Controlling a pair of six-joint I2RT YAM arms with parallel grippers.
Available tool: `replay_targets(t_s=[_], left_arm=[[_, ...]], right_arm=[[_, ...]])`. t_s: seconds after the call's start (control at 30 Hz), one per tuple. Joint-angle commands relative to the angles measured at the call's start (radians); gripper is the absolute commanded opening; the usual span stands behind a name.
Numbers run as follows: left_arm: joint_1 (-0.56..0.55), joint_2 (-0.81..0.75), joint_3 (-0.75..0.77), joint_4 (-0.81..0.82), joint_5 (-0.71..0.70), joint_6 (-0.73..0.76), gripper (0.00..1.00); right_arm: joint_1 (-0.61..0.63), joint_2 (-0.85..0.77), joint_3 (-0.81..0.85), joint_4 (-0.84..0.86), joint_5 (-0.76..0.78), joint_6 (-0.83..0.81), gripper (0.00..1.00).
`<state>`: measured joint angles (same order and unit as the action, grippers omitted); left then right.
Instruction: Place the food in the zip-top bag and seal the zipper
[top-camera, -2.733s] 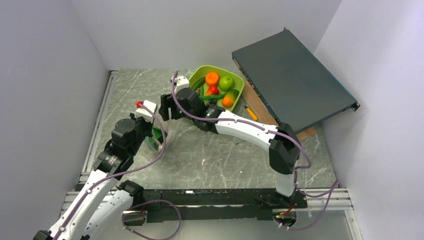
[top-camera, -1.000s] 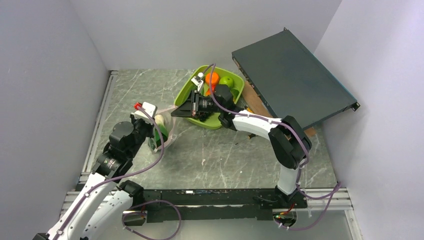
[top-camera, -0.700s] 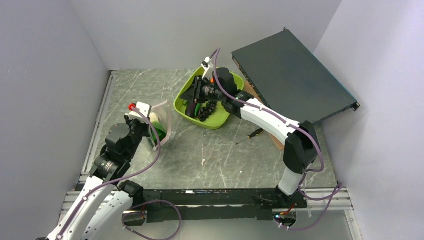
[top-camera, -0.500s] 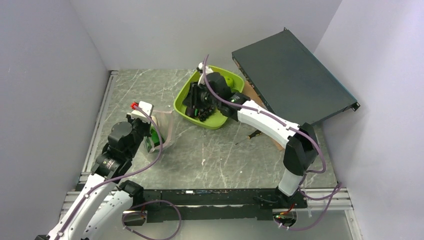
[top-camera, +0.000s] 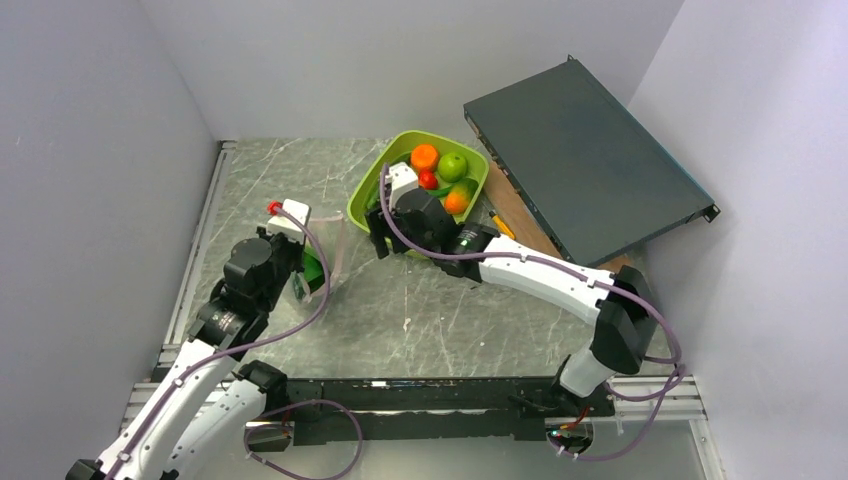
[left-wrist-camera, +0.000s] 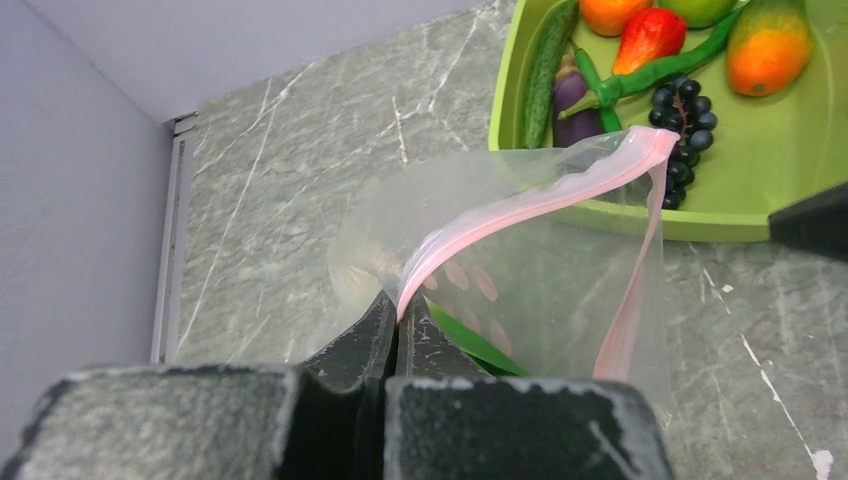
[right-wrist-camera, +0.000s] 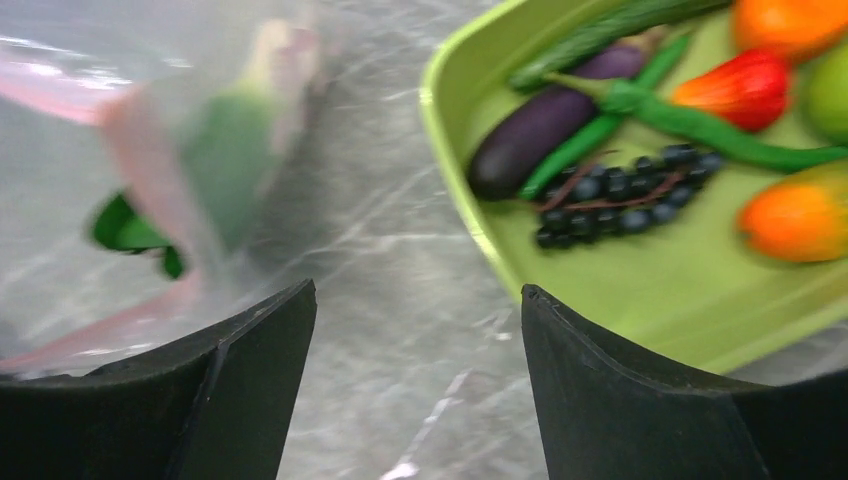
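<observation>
The clear zip-top bag stands open on the table left of the tray. My left gripper is shut on its pink zipper at one corner of the mouth. A white-green leek lies inside the bag. My right gripper is open and empty, high over the table between the bag and the tray's near-left corner. In the lime-green tray lie an eggplant, grapes, a red pepper, a cucumber, green pods, an orange and a green apple.
A dark flat rack unit rests tilted at the back right on a wooden board. An orange-handled screwdriver lies beside the tray's right side. Walls close in the left, back and right.
My right gripper has come off the tray and over to the gap between tray and bag, empty. The left gripper has kept its hold on the bag, shifting slightly.
</observation>
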<state>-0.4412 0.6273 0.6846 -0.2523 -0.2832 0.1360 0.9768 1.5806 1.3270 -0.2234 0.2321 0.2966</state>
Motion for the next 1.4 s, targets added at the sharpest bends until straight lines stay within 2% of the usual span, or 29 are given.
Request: replay_targets(t_s=[0.0, 0.2, 0.33, 0.47, 0.53, 0.7, 0.93, 1.07, 1.23, 1.37], left_arm=[[0.003, -0.012, 0.028, 0.030, -0.090, -0.013, 0.00], [0.003, -0.036, 0.018, 0.038, -0.164, -0.010, 0.00], [0.002, -0.028, 0.022, 0.038, -0.164, -0.008, 0.00], [0.003, -0.018, 0.026, 0.034, -0.169, -0.009, 0.00], [0.003, -0.019, 0.024, 0.035, -0.162, -0.007, 0.00], [0.003, -0.021, 0.024, 0.035, -0.166, -0.007, 0.00], [0.003, -0.021, 0.027, 0.029, -0.155, -0.009, 0.00], [0.003, -0.025, 0.023, 0.043, -0.146, -0.005, 0.00], [0.002, -0.023, 0.024, 0.039, -0.150, -0.006, 0.00], [0.004, -0.019, 0.029, 0.035, -0.139, -0.007, 0.00]], right_arm=[[-0.054, 0.014, -0.049, 0.108, 0.146, -0.235, 0.78], [-0.184, 0.126, 0.003, 0.099, 0.018, -0.228, 0.78], [-0.218, 0.259, 0.165, -0.059, -0.036, 0.027, 0.72], [-0.218, 0.374, 0.269, -0.146, 0.070, 0.229, 0.72], [-0.216, 0.434, 0.337, -0.191, 0.110, 0.274, 0.72], [-0.217, 0.510, 0.395, -0.173, 0.120, 0.327, 0.67], [-0.214, 0.584, 0.433, -0.158, 0.149, 0.354, 0.51], [-0.208, 0.610, 0.444, -0.130, 0.160, 0.327, 0.40], [-0.200, 0.646, 0.538, -0.175, 0.220, 0.279, 0.37], [-0.193, 0.639, 0.533, -0.140, 0.239, 0.252, 0.28]])
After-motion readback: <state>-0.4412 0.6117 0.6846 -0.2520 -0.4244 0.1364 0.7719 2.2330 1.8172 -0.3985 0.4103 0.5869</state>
